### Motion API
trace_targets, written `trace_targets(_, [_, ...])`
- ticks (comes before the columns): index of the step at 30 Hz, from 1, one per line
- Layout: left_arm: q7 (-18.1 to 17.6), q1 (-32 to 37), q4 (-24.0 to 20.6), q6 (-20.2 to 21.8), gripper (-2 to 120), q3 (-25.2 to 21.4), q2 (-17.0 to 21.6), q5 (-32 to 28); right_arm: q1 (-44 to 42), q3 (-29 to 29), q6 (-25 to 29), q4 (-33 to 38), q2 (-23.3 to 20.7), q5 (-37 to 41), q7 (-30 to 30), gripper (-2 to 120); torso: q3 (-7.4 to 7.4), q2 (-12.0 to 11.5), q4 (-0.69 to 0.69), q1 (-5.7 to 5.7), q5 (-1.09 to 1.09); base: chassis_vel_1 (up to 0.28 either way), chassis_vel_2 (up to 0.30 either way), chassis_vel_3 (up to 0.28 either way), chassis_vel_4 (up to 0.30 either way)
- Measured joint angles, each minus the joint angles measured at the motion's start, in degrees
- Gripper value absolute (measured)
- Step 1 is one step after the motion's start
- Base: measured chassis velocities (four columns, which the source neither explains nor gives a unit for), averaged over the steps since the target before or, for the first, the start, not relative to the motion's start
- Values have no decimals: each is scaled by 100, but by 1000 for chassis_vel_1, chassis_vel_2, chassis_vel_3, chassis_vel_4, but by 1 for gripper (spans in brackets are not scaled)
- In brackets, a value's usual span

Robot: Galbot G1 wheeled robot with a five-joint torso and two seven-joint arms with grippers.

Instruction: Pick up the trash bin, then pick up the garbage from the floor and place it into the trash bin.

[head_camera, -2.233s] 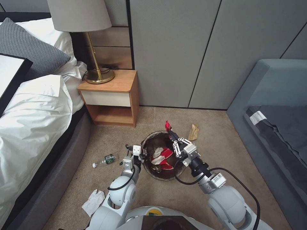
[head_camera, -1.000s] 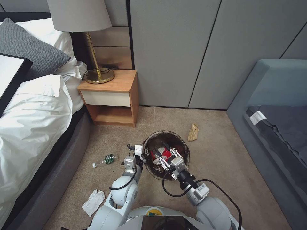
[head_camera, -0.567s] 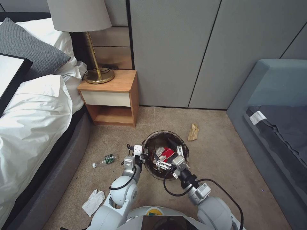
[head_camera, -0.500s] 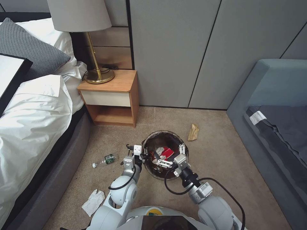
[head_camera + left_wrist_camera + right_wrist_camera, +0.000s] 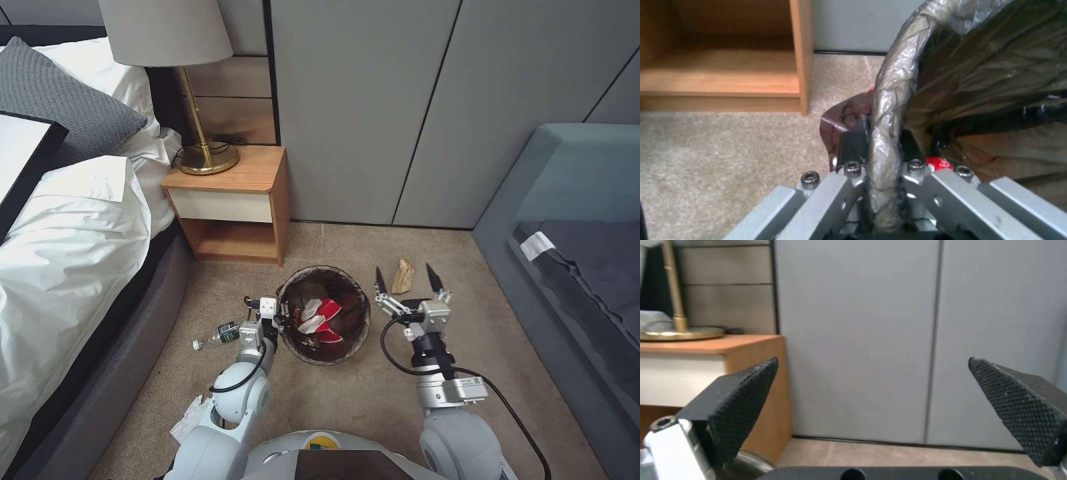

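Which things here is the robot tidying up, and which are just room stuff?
For the job:
- trash bin, rim clamped by left gripper
- red-and-white cartons inside it
- tan paper bag on the floor, by the open right gripper
- small bottle on the floor

Just room stuff:
- lamp
- nightstand
- bed

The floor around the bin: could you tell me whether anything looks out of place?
Yes: a tan paper bag, a small bottle and white tissue lie loose on the carpet beside the trash bin.
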Motion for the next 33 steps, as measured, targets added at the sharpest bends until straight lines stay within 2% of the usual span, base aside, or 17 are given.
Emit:
trace_targets(5, [-8, 22, -34, -39, 0, -97, -6, -13, -85, 253, 284, -350, 193, -69, 14, 100, 0, 0, 0, 0, 0, 0, 0, 0, 0])
trace_targets(15, [-23, 43, -52, -47, 0, -104, -5, -10, 46, 389, 360, -825, 324, -101, 148, 100, 0, 0, 0, 0, 0, 0, 0, 0, 0])
trace_targets(33, [-32, 45, -41, -51, 0, -85, -8, 3, 153, 529, 392, -987, 303, -50, 120, 98, 0, 0, 0, 0, 0, 0, 0, 0, 0])
